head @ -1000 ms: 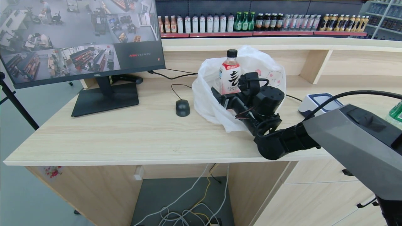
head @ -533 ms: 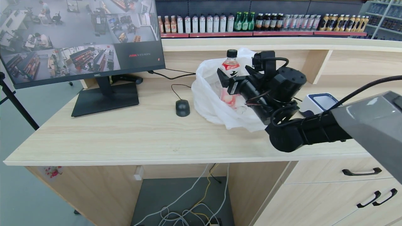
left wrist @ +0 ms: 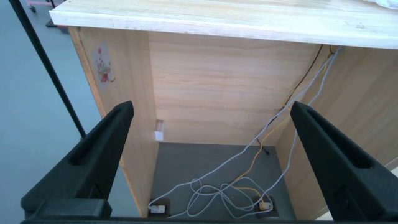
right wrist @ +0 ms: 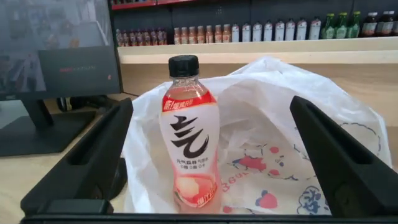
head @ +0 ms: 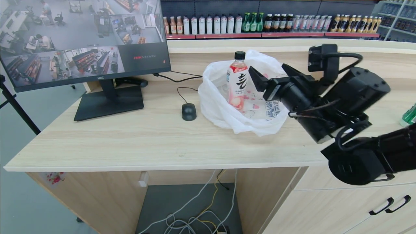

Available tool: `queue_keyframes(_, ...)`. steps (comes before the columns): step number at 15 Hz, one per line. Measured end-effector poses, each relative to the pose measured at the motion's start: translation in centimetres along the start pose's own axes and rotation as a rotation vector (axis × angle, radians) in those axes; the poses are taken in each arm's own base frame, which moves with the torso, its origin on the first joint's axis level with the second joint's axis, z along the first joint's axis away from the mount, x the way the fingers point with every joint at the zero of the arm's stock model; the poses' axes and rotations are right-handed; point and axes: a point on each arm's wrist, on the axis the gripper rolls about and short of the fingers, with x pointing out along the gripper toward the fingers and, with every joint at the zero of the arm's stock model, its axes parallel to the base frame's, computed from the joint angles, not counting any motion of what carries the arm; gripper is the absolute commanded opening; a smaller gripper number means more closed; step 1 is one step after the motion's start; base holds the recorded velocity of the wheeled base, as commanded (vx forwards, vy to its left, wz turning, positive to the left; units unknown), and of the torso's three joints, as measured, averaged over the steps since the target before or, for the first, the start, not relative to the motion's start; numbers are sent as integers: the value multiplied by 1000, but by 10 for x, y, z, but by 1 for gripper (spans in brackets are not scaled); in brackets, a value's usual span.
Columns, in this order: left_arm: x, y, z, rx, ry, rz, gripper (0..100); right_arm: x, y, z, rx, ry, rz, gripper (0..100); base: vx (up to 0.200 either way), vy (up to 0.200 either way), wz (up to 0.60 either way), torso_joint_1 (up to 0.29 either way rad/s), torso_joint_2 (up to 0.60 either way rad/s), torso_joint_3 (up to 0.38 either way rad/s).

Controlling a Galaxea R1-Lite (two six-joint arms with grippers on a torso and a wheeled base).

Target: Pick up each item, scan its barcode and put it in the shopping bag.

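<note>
A pink-labelled drink bottle (head: 237, 79) with a black cap stands upright inside the white shopping bag (head: 221, 107) on the wooden counter. In the right wrist view the bottle (right wrist: 189, 143) stands in the bag (right wrist: 261, 130) ahead of my right gripper (right wrist: 211, 155), which is open and empty. In the head view that right gripper (head: 269, 79) hovers just right of the bottle, above the bag's right side. My left gripper (left wrist: 208, 155) is open and empty, held in front of the counter's front edge, facing the cables under the desk.
A monitor (head: 81, 39) stands at the counter's left, a black mouse (head: 188, 111) between it and the bag. A green object (head: 409, 116) shows at the right edge. Bottle shelves (head: 269, 22) run behind the raised back ledge.
My right gripper has drawn back up and to the right, out of the bag. The bottle stays upright in the bag.
</note>
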Motion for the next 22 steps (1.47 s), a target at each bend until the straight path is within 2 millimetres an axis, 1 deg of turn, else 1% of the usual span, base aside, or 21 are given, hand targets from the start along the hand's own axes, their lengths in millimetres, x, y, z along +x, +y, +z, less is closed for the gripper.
queue_keyframes(1, 0, 0, 0, 0, 0, 0, 100, -14, -2, 1, 8, -20, -1, 100, 0, 0, 0, 0, 0, 0)
queue_keyframes(2, 0, 0, 0, 0, 0, -1, 100, -29, -3, -2, 11, -13, -1, 100, 0, 0, 0, 0, 0, 0)
queue_keyframes(4, 0, 0, 0, -1, 0, -1, 100, -59, -7, -12, 17, 56, -1, 100, 0, 0, 0, 0, 0, 0)
queue_keyframes(5, 0, 0, 0, -2, 0, -1, 100, -72, -8, -11, 22, 74, -1, 100, 0, 0, 0, 0, 0, 0)
queue_keyframes(7, 0, 0, 0, -2, 0, 0, 100, -85, -10, -8, 23, 88, -2, 100, 0, 0, 0, 0, 0, 0)
queue_keyframes(9, 0, 0, 0, -4, 0, 0, 100, -97, -9, -10, 22, 122, 5, 100, -200, 0, 0, 2, 2, 0)
queue_keyframes(10, 0, 0, 0, -5, 0, 0, 100, -99, -9, -10, 22, 128, 6, 100, -200, 0, 0, 22, -2, 2)
queue_keyframes(13, 0, 0, 0, -3, 0, 0, 100, -103, -5, -12, 26, 142, 21, 100, 0, 0, 0, 0, 0, 0)
queue_keyframes(15, 0, 0, 0, -4, 0, -1, 100, -101, -5, -10, 34, 130, 22, 100, 0, 0, 0, 0, 0, 0)
queue_keyframes(17, 0, 0, 0, -7, 0, 0, 100, -95, -7, -10, 42, 116, 11, 100, 0, -200, 0, 17, 7, -5)
queue_keyframes(19, 0, 0, 0, -7, 0, -1, 100, -93, -7, -10, 42, 112, 11, 100, 0, -200, 0, -5, 0, 2)
queue_keyframes(22, 0, 0, 0, -8, 0, 0, 100, -92, -13, -11, 36, 113, -13, 100, 0, -200, 0, 12, 5, 2)
